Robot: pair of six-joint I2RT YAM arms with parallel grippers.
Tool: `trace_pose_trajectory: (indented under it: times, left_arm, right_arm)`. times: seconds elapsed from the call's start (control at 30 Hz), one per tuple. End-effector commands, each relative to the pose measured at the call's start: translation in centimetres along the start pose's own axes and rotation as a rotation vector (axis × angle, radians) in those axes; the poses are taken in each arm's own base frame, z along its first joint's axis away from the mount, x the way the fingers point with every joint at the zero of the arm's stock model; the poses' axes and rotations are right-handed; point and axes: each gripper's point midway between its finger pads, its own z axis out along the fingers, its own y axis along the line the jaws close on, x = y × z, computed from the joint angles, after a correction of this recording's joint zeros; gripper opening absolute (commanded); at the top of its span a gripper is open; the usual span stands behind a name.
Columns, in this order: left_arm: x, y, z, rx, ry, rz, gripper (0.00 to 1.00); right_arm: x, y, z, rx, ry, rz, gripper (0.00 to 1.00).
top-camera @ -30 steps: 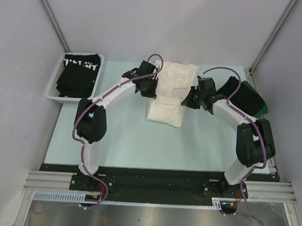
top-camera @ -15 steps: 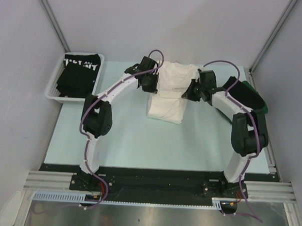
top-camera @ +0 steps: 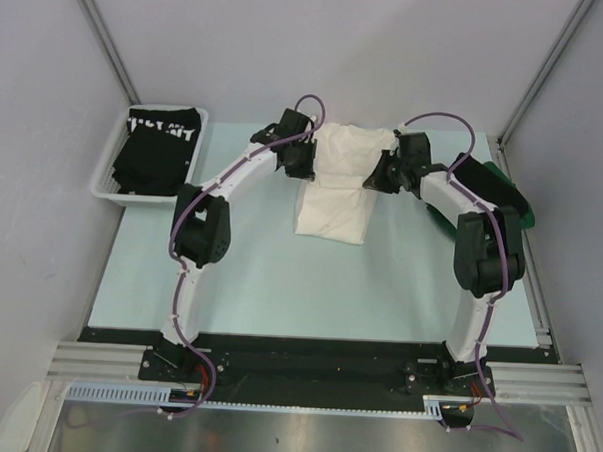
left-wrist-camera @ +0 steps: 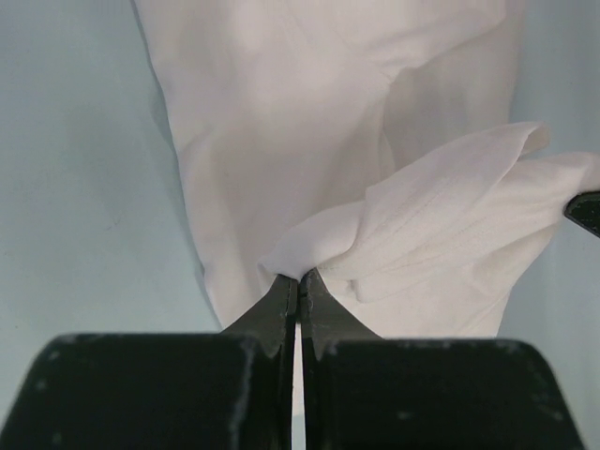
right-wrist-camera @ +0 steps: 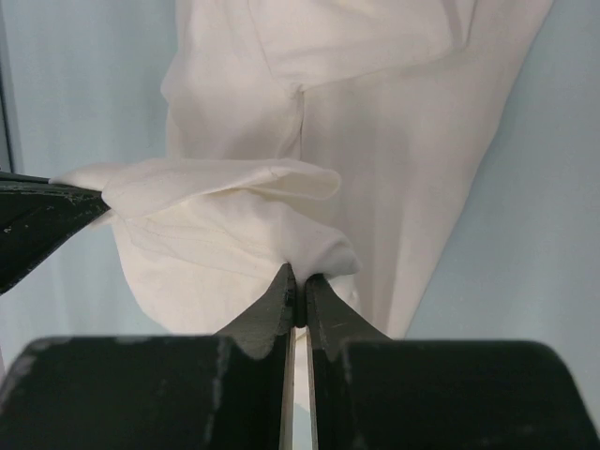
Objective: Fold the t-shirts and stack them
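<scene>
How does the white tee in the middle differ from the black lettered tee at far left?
The white tee lies on the table, the black tee in the basket. The white tee looks plain; the black tee shows white lettering. The left hand and right hand pinch the white tee; nothing touches the black tee. Both are cloth tees.

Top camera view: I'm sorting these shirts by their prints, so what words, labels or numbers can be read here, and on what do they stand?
White lettering on the black t-shirt in the basket: too small and partly folded under to read.
White t-shirt: no print or label shows in any view.
Nothing else in the views carries readable text.
</scene>
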Motion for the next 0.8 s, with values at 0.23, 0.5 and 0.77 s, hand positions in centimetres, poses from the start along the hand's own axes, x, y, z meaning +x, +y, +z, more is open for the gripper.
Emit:
trace_pose_trajectory:
  times: [0.23, 0.5, 0.77]
  left_arm:
    - [-4.0, -0.2, 1.7, 0.05, -0.115, -0.012, 0.0]
    - [-3.8, 0.7, 3.2, 0.046, -0.112, -0.029, 0.01]
    - [-4.0, 1.3, 2.5, 0.039, -0.112, -0.022, 0.2]
  right_arm:
    - [-3.0, -1.3, 1.2, 0.039, -0.023, -0.067, 0.04]
    - [-2.2, -2.6, 3.1, 0.066, 0.019, -0.058, 0.25]
    - [-4.4, -2.1, 2.1, 0.094, -0.031, -0.088, 0.4]
